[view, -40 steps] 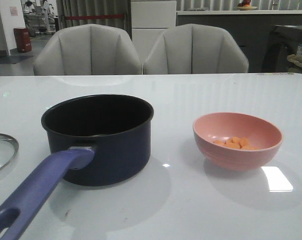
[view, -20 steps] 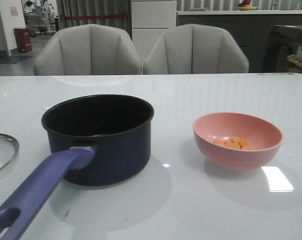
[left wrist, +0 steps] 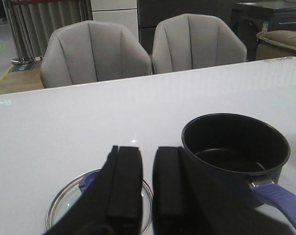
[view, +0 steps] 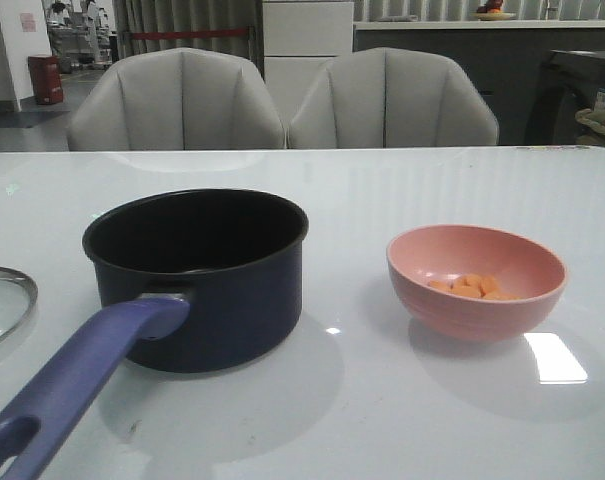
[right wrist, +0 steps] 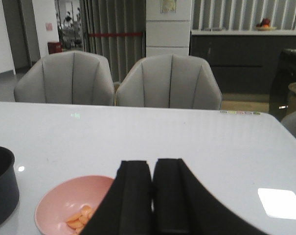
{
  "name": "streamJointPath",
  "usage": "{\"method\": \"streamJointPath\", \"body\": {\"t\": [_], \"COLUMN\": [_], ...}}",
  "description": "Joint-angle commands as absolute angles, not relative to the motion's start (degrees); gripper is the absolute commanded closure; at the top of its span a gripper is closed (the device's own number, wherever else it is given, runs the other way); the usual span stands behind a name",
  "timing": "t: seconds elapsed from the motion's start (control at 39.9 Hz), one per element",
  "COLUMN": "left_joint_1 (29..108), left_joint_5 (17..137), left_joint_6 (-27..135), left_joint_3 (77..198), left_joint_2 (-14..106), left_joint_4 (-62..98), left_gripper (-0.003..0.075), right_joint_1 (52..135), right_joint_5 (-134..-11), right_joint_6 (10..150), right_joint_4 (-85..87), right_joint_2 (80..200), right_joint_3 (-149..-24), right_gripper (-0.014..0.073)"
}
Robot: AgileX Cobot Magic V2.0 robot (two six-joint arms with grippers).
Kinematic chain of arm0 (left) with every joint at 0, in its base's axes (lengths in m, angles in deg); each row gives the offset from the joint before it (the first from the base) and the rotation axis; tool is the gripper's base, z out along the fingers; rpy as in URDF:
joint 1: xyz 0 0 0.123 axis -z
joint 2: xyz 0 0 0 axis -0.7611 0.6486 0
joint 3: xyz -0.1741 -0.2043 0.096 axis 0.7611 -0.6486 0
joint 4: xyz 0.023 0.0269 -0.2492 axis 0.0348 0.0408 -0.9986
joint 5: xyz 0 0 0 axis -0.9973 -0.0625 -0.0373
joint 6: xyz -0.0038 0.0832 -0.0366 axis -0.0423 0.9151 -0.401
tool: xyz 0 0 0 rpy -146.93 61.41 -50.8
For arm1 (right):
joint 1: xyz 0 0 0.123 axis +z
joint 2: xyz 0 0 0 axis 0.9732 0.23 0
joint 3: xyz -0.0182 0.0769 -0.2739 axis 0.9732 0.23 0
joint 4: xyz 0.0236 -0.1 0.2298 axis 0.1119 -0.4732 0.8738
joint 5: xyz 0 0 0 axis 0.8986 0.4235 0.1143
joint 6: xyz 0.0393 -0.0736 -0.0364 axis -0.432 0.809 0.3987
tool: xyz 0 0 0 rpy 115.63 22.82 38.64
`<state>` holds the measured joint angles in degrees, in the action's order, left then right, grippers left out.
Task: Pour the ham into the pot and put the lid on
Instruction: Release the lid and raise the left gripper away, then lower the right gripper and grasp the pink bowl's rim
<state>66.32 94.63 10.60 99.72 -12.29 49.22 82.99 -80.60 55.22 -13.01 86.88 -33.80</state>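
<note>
The dark navy pot [view: 197,290] stands left of centre, empty, its purple-blue handle [view: 72,385] pointing toward the near edge. The ham [view: 472,286], several orange-pink chunks, lies in a pink bowl [view: 475,300] to the right of the pot. The glass lid [view: 2,300] lies flat at the far left, cut off by the frame edge. My left gripper [left wrist: 147,152] hovers over the lid [left wrist: 64,205] beside the pot [left wrist: 236,147], fingers close together with only a narrow slit, holding nothing. My right gripper [right wrist: 152,166] is shut and empty, beside the bowl [right wrist: 59,200] and the ham [right wrist: 79,218].
Two grey chairs [view: 282,100] stand behind the far edge of the white glossy table [view: 382,190]. Neither arm shows in the front view. A bright light reflection [view: 554,358] lies on the table near the bowl.
</note>
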Motion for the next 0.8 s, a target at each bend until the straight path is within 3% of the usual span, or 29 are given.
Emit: {"method": "streamJointPath", "body": {"t": [0.0, 0.33, 0.4, 0.5, 0.58, 0.78], "left_joint_1": [66.8, 66.8, 66.8, 66.8, 66.8, 66.8], "left_joint_5": [89.5, 88.4, 88.4, 88.4, 88.4, 88.4], "left_joint_6": [10.5, 10.5, 10.5, 10.5, 10.5, 10.5], "left_joint_3": [101.1, 100.7, 100.7, 100.7, 100.7, 100.7], "left_joint_2": [-13.2, -13.2, -13.2, -13.2, -13.2, -13.2], "left_joint_4": [49.2, 49.2, 49.2, 49.2, 49.2, 49.2], "left_gripper": [0.0596, 0.0596, 0.0596, 0.0596, 0.0596, 0.0596], "right_joint_1": [82.6, 82.6, 82.6, 82.6, 82.6, 82.6], "right_joint_5": [-78.9, -79.0, -76.8, -72.5, -71.2, -66.5], "right_joint_6": [55.3, 55.3, 55.3, 55.3, 55.3, 55.3], "right_joint_4": [-13.3, -12.9, -12.9, -12.7, -10.5, -3.5], "right_joint_2": [93.6, 104.5, 107.2, 113.4, 118.7, 133.1], "right_joint_3": [-39.8, -41.7, -43.7, -48.3, -51.6, -59.5], "right_gripper": [0.0436, 0.0417, 0.0349, 0.0158, 0.007, 0.007]}}
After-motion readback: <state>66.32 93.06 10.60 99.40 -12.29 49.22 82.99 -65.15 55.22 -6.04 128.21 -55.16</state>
